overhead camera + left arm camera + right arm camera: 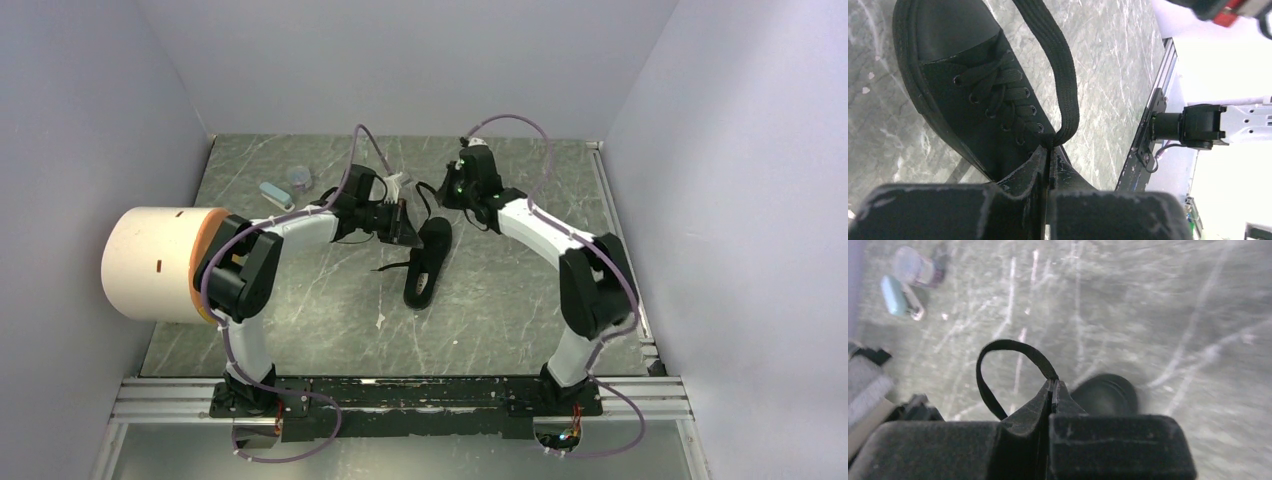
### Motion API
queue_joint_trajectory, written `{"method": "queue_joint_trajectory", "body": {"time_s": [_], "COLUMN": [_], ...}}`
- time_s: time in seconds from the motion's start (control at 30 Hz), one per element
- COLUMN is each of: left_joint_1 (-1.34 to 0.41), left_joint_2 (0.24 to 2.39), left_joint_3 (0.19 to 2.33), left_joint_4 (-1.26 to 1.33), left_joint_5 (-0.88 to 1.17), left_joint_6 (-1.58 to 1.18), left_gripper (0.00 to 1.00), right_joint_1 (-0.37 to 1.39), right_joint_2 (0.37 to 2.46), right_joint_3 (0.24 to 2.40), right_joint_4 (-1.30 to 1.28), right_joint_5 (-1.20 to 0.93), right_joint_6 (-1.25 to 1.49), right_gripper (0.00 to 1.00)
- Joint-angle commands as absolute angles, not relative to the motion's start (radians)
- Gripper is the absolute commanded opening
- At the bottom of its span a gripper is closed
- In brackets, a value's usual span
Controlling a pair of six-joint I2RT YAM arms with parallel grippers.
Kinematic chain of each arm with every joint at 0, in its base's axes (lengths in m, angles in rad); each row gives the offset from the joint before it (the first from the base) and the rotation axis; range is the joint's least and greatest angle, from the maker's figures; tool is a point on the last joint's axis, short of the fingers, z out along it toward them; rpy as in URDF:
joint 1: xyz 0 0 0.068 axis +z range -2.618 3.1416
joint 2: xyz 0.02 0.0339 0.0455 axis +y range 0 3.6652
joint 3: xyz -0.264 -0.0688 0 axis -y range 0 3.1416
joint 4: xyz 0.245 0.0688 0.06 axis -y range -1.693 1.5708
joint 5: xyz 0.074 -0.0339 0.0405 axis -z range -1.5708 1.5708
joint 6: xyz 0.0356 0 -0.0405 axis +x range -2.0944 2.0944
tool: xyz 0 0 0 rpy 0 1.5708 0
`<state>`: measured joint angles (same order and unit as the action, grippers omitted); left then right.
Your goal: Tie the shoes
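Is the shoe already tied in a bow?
No, the lace runs loose from the shoe into the shut left hand, and there is no bow on it.

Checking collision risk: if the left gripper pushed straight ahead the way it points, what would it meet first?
Probably the shoe: its laced upper lies just beyond the left gripper, which is shut on a lace.

**Black shoe mid-table, laces loose**

I see one small all-black low-cut shoe (424,265) with a smooth toe cap and a dark sole. It lies near the middle of the marbled table (520,300), toe toward the near edge. Its crossings run through the eyelets. A flat black lace (1064,75) lifts away from the top eyelets, and a second lace (998,347) arcs in a loop above the table.
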<state>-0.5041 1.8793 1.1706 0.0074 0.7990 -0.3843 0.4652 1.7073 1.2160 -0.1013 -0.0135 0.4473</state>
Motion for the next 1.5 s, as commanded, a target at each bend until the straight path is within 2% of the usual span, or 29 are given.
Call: {"method": "queue_joint_trajectory", "body": {"time_s": [0.0, 0.1, 0.17, 0.27, 0.3, 0.4, 0.53, 0.67, 0.87, 0.97, 1.03, 1.1, 1.27, 1.4, 1.47], "left_joint_1": [-0.489, -0.483, -0.478, -0.473, -0.471, -0.47, -0.468, -0.468, -0.468, -0.468, -0.469, -0.469, -0.469, -0.469, -0.469], "left_joint_2": [1.882, 1.888, 1.893, 1.892, 1.891, 1.893, 1.889, 1.901, 1.913, 1.89, 1.875, 1.861, 1.844, 1.855, 1.855], "left_joint_3": [1.158, 1.161, 1.171, 1.18, 1.183, 1.204, 1.241, 1.272, 1.269, 1.247, 1.223, 1.201, 1.163, 1.159, 1.177], "left_joint_4": [0.021, 0.009, -0.025, -0.053, -0.057, -0.094, -0.175, -0.213, -0.22, -0.219, -0.216, -0.216, -0.2, -0.113, -0.105], "left_joint_5": [0.813, 0.812, 0.804, 0.791, 0.788, 0.769, 0.742, 0.742, 0.772, 0.77, 0.772, 0.78, 0.791, 0.836, 0.835], "left_joint_6": [-0.473, -0.479, -0.475, -0.484, -0.489, -0.489, -0.454, -0.429, -0.442, -0.44, -0.442, -0.44, -0.455, -0.544, -0.561], "left_gripper": [0.05, 0.05, 0.05, 0.05, 0.05, 0.05, 0.05, 0.05, 0.05, 0.05, 0.05, 0.05, 0.05, 0.05, 0.05], "right_joint_1": [0.496, 0.51, 0.497, 0.469, 0.456, 0.395, 0.366, 0.417, 0.5, 0.436, 0.38, 0.337, 0.267, 0.278, 0.309], "right_joint_2": [1.884, 2.009, 2.054, 2.066, 2.057, 2.003, 1.835, 1.641, 1.44, 1.409, 1.41, 1.441, 1.64, 1.804, 1.839], "right_joint_3": [1.303, 1.449, 1.495, 1.56, 1.565, 1.529, 1.411, 1.286, 0.955, 0.781, 0.72, 0.732, 0.899, 1.029, 1.057], "right_joint_4": [0.009, -0.115, -0.176, -0.344, -0.387, -0.498, -0.56, -0.538, -0.199, -0.03, 0.068, 0.062, -0.081, -0.046, 0.02], "right_joint_5": [-0.148, -0.209, -0.266, -0.235, -0.229, -0.206, -0.153, -0.19, -0.377, -0.426, -0.473, -0.502, -0.536, -0.612, -0.634], "right_joint_6": [0.644, 0.65, 0.609, 0.483, 0.437, 0.326, 0.184, 0.197, 0.54, 0.769, 0.818, 0.786, 0.638, 0.654, 0.696], "right_gripper": [0.0, 0.0, 0.19, 0.49, 0.54, 0.61, 0.62, 0.6, 0.61, 0.64, 0.7, 0.74, 0.75, 0.66, 0.66]}}
